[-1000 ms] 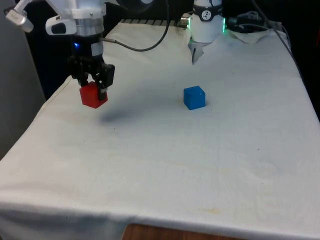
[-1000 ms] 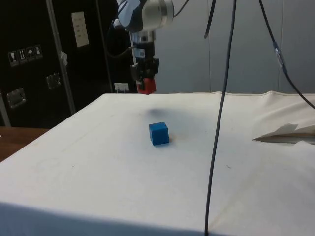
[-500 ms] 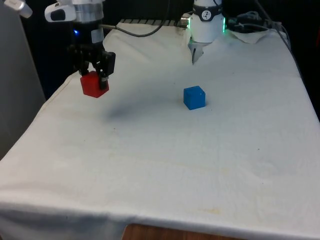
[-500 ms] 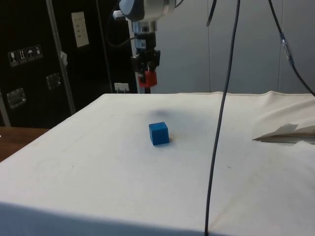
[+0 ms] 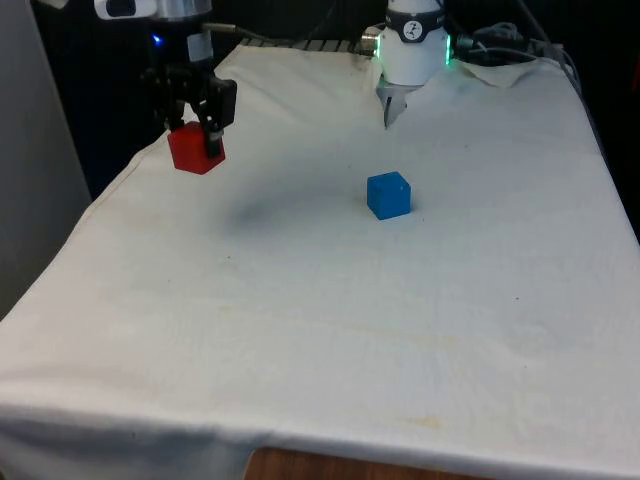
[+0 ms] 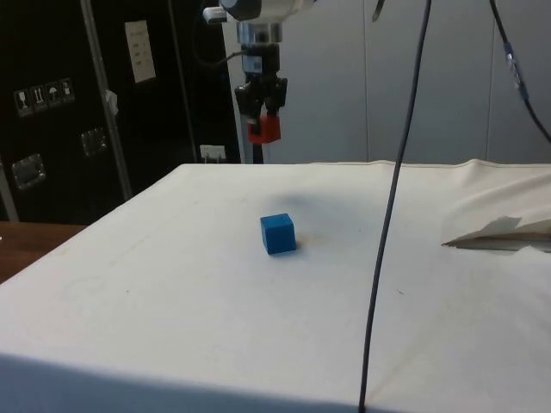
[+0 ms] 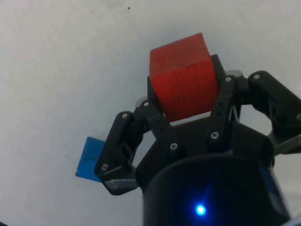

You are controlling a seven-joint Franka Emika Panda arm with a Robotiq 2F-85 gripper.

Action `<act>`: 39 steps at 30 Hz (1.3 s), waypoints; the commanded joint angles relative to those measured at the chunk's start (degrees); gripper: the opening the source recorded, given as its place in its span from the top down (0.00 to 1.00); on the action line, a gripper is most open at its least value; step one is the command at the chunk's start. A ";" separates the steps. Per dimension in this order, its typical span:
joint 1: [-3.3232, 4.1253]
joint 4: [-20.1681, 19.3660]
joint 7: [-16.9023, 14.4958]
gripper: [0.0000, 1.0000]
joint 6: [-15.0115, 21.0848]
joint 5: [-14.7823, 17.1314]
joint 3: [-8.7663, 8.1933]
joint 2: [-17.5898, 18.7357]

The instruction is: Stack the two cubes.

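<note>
My gripper (image 5: 197, 143) is shut on a red cube (image 5: 195, 150) and holds it well above the cloth at the front view's left. From the side, the red cube (image 6: 264, 129) hangs in the gripper (image 6: 263, 120) above and beyond the blue cube (image 6: 278, 233). The blue cube (image 5: 388, 194) rests on the cloth near the table's middle, off to the front view's right of the gripper. In the wrist view the red cube (image 7: 184, 77) is clamped between the fingers (image 7: 155, 110), and a corner of the blue cube (image 7: 90, 158) shows on the cloth beside the gripper.
A dark cable (image 6: 392, 189) hangs down in front of the side camera. Crumpled cloth (image 6: 499, 231) lies at the side view's right. The table's edge (image 5: 100, 200) runs close under the gripper at the front view's left.
The gripper has risen with the red cube, lifting it higher above the cloth and slightly towards the blue cube. The blue cube has stayed put.
</note>
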 commanded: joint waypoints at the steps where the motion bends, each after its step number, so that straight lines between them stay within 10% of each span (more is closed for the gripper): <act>1: 0.40 -0.63 0.34 1.00 -0.29 -0.74 -0.40 -0.80; 12: 0.17 -3.04 -0.06 1.00 -0.86 -1.26 -0.06 -3.95; 28: 2.81 -10.54 4.18 1.00 0.69 -5.67 0.46 -10.66; 39: 2.98 -12.32 6.59 1.00 0.46 -7.68 2.18 -12.26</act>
